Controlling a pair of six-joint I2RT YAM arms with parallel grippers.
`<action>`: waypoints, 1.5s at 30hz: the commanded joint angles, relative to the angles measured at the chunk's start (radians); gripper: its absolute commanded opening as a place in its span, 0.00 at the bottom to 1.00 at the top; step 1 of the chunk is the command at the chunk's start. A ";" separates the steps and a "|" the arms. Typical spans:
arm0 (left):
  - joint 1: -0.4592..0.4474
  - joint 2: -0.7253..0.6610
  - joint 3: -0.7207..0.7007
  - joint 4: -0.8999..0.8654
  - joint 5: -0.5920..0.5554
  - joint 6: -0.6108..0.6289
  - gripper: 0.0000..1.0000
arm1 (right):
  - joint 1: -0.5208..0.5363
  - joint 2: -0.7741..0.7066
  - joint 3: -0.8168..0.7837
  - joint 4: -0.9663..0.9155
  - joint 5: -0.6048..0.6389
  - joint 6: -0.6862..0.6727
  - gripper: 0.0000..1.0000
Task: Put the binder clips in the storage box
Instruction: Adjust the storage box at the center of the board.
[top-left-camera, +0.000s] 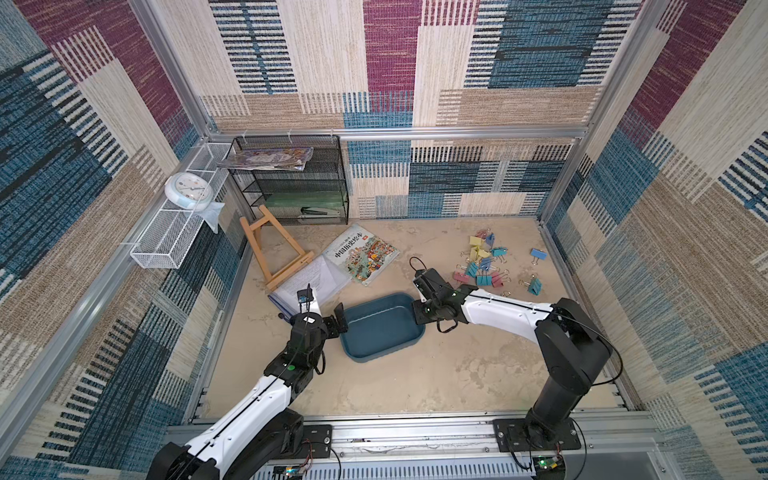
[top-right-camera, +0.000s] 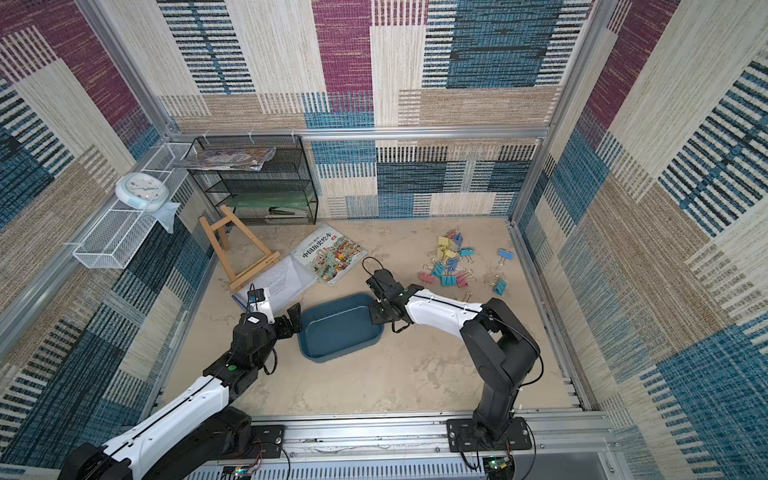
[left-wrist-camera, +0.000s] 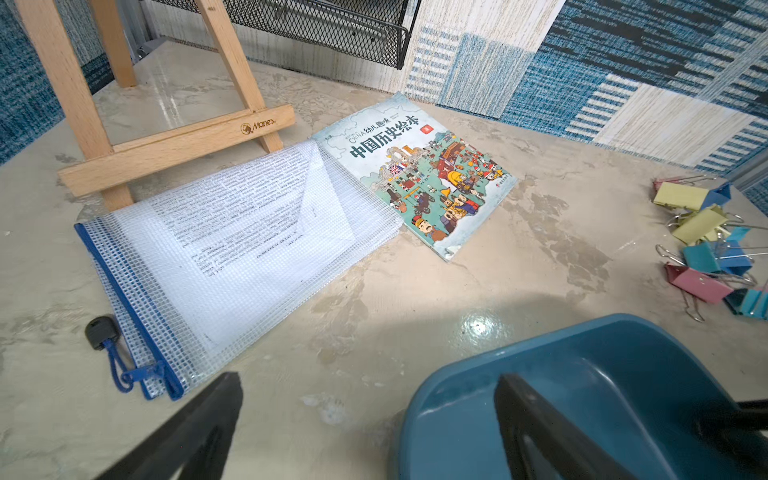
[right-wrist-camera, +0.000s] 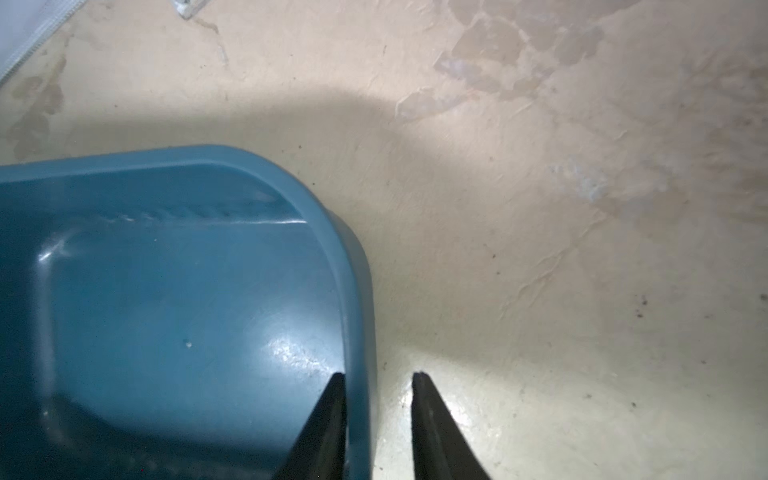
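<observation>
Storage box (top-left-camera: 382, 328) mid-table (top-left-camera: 436, 374), between both arms | binder clips (top-left-camera: 484, 266) heaped rear right on table, apart from box, right forearm (top-left-camera: 503, 309) lying between | left gripper (left-wrist-camera: 368, 376) spread wide above and beside box's left rim | right gripper (right-wrist-camera: 378, 374) astride right wall, fingers narrowed, clamping undetermined | picture book (top-left-camera: 361, 253), mesh zip pouch (top-left-camera: 307, 278), wooden easel (top-left-camera: 270, 253) behind box.

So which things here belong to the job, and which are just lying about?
Job: pastel binder clips with silver wire handles; shallow dark teal-blue plastic storage box; left gripper and right gripper, both at its rim.
Lying about: wooden easel; picture book; clear mesh zip pouch; black mesh shelf rack; white wire basket; white clock.
</observation>
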 joint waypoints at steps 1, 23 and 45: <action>0.001 0.003 -0.005 0.040 -0.017 -0.009 0.99 | 0.013 0.004 0.009 -0.036 0.086 0.000 0.22; 0.001 0.009 -0.009 0.061 -0.028 -0.012 0.99 | 0.056 -0.321 -0.295 -0.143 0.198 0.207 0.08; 0.001 0.006 -0.011 0.059 -0.033 -0.012 0.99 | 0.060 -0.489 -0.269 -0.254 0.326 0.278 0.45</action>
